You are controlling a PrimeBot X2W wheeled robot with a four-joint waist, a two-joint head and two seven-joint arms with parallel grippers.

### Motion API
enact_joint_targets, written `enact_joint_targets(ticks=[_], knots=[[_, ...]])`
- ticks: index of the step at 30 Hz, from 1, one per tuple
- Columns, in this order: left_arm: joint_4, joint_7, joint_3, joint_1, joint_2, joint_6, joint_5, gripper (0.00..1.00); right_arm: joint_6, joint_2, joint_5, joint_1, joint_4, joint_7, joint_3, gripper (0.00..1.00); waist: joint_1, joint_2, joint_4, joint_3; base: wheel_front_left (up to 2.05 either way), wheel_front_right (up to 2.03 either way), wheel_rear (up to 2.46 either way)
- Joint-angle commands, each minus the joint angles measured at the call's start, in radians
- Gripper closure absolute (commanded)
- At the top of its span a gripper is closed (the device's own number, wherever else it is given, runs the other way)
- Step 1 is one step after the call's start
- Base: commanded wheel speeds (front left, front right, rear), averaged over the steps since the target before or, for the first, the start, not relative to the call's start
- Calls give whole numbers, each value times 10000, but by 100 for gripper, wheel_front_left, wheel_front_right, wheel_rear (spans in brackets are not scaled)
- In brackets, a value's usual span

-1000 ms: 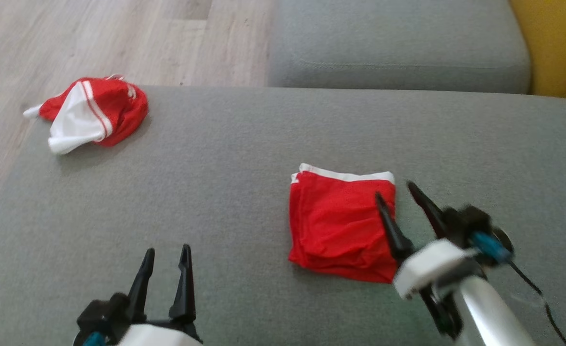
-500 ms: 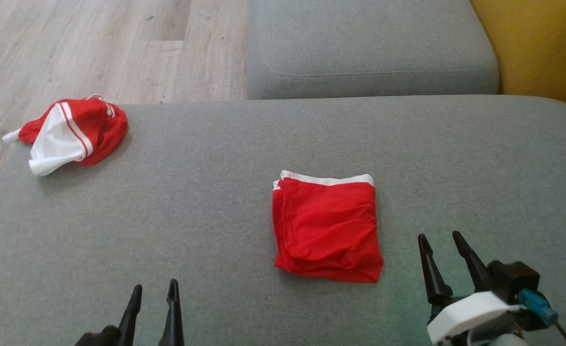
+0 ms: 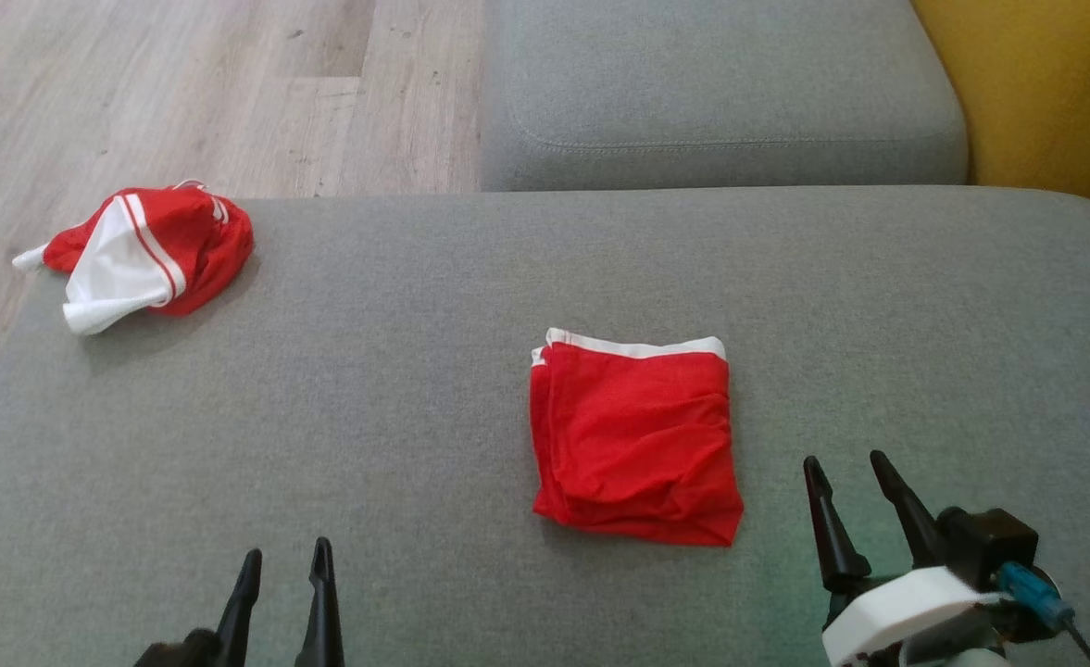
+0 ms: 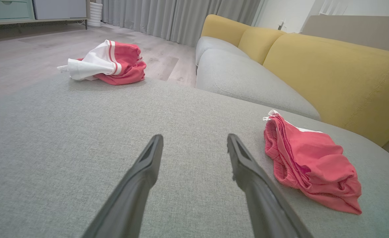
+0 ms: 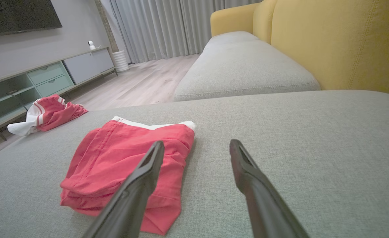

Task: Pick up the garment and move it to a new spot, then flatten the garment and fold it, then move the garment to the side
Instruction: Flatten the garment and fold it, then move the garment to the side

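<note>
Right tool (image 3: 843, 458), splayed, near folded red garment (image 3: 635, 435)

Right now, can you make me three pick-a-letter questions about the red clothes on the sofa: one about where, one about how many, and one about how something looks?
1. Where is the crumpled red-and-white garment?
A. at the sofa's far left corner
B. in a basket
C. on a chair

2. How many garments lie on the grey sofa?
A. one
B. two
C. four

3. How is the red garment beside the right gripper?
A. spread out flat
B. hanging up
C. folded

Answers:
1 A, it sits at the cushion's far left edge.
2 B, one is crumpled and one is folded.
3 C, it lies in a neat square with nothing gripping it.
</note>
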State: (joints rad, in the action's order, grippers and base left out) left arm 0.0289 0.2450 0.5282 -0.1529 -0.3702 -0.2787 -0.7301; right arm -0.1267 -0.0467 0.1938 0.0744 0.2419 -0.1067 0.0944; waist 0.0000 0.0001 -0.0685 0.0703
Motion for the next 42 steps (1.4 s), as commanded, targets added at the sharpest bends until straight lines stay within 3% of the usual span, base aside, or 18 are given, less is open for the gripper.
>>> enact_joint_targets(ticks=[1,14,22,31,32,33,34,35,42], knots=[[-322,122,-369,398,-208,-48,99,0,-40,-36,44,-303,-284,-85,261,0,0,-1,-20,-22,0,0,0],[-391,62,-193,761,-172,-30,264,0,-40,-36,-311,-1708,342,1398,-177,0,0,-1,-569,-397,0,0,0],[-337,28,-14,1103,45,58,339,0,-40,-36,-679,-2931,1616,2869,-692,0,0,-1,-1614,-962,0,0,0],[-177,87,3,1315,279,176,440,0,-40,-36,-655,-3646,3279,3667,-1009,0,0,-1,-2326,-1586,0,0,0],[-175,94,-6,1330,297,182,458,0,-40,-36,-590,-3709,3437,3747,-978,20,0,-1,-2330,-1629,0,0,0],[-180,99,-6,1350,307,192,485,0,-40,-36,-515,-3781,3563,3786,-934,53,0,-1,-2317,-1670,0,0,0],[-195,103,3,1381,317,204,517,0,-40,-36,-441,-3863,3654,3784,-875,73,0,-1,-2281,-1713,0,0,0],[-218,107,14,1415,321,220,554,0,-40,-36,-344,-3950,3710,3738,-805,100,0,-1,-2214,-1763,0,0,0],[-471,123,54,1705,357,271,788,0,-40,-36,-426,-4677,3648,3316,-676,100,0,-1,-1084,-2212,0,0,0]])
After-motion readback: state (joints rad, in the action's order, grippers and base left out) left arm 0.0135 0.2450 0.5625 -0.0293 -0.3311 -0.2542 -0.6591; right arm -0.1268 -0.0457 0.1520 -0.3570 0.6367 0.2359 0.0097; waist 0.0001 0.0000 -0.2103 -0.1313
